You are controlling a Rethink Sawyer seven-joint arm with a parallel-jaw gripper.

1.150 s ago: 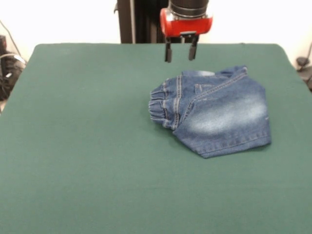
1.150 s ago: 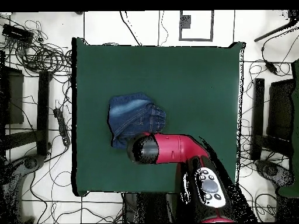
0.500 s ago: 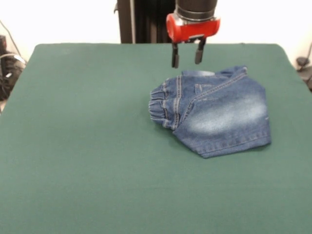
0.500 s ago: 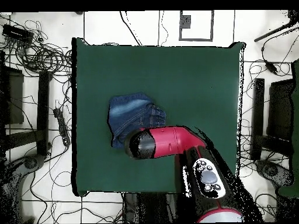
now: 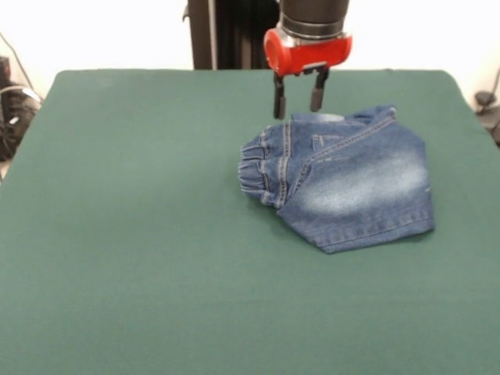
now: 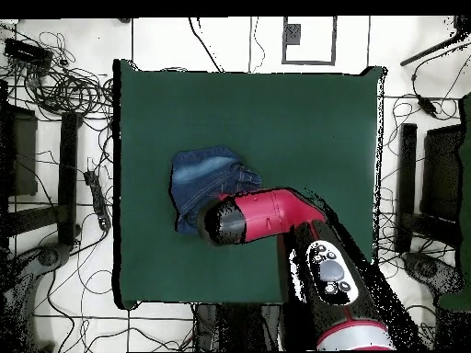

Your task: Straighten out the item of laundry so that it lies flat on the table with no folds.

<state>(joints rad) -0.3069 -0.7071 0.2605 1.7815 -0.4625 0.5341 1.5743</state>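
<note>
1. Jeans (image 5: pixel 344 183) lie folded in a compact bundle on the table (image 5: pixel 141 234), right of centre in the front view and toward the far half.
2. Gathered waistband (image 5: pixel 254 170) bunches at the bundle's left end; a faded whitish patch shows on the top layer, and a hemmed edge runs along the near side.
3. Gripper (image 5: pixel 296 98) hangs just over the bundle's far-left corner, fingers pointing down and spread apart with a clear gap between them, holding nothing. The tips do not touch the cloth.
4. Red wrist and black cylinder of the arm (image 5: pixel 308 35) rise straight up above the gripper.
5. Overhead, the jeans (image 6: pixel 198 179) sit in the left half of the table (image 6: pixel 304 119), and the arm (image 6: pixel 267 216) reaches in from the bottom right, its end covering the bundle's lower right part.
6. Cables (image 6: pixel 55 83) lie tangled on the floor beyond the table's left edge in that view.
</note>
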